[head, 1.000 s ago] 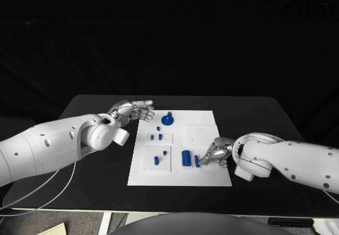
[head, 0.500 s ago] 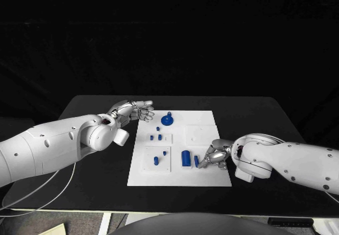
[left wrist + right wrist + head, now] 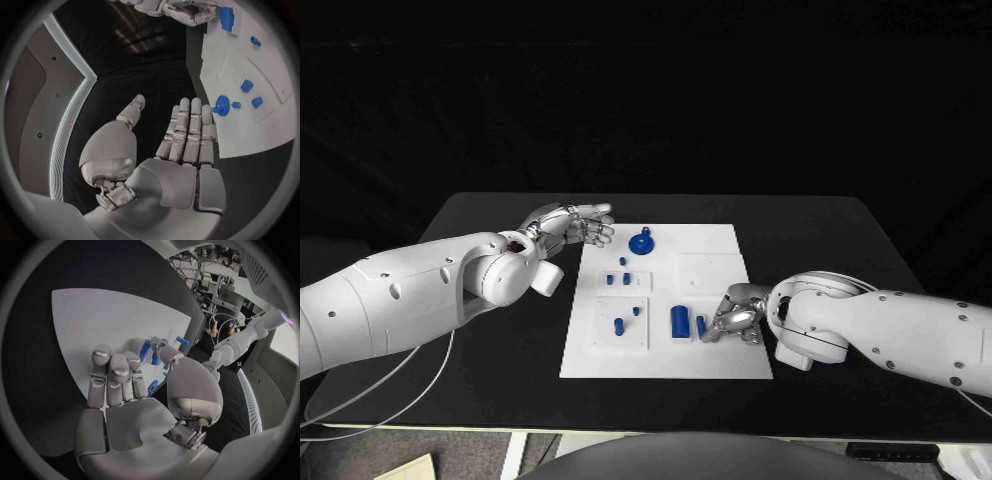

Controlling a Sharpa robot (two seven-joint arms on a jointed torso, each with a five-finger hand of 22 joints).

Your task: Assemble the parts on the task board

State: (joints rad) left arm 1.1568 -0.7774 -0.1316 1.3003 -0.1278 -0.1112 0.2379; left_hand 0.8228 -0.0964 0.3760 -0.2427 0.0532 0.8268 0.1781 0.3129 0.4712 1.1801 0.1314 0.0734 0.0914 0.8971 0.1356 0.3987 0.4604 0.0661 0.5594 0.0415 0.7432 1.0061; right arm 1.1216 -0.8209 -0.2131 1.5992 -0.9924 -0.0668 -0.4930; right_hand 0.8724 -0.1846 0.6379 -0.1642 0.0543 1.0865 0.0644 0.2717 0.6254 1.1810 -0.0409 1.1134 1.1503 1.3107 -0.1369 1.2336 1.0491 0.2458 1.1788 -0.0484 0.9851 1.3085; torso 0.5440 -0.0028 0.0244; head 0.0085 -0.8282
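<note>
Pick of the thin blue peg (image 3: pixel 701 327), lying on the white board (image 3: pixel 711 270) beside the blue cylinder (image 3: pixel 681 320), should be pinched cleanly and the cylinder left untouched. Right hand (image 3: pixel 737 318) is lowered over it, fingers curled; actual grip cannot be told. Left hand (image 3: pixel 570 225) hovers at the board's far-left corner, fingers straight, together, nothing held.

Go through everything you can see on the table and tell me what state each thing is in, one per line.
Left hand: open, fingers straight, beside the board's far left corner, holding nothing.
Right hand: fingers down at the slim blue piece; whether it grips is unclear.
Task board: lying flat on the black table.
Round blue part: resting on the board near the left hand.
Blue cylinder: on the board, free of both hands.
Slim blue piece: beside the cylinder, at the right hand's fingers.
</note>
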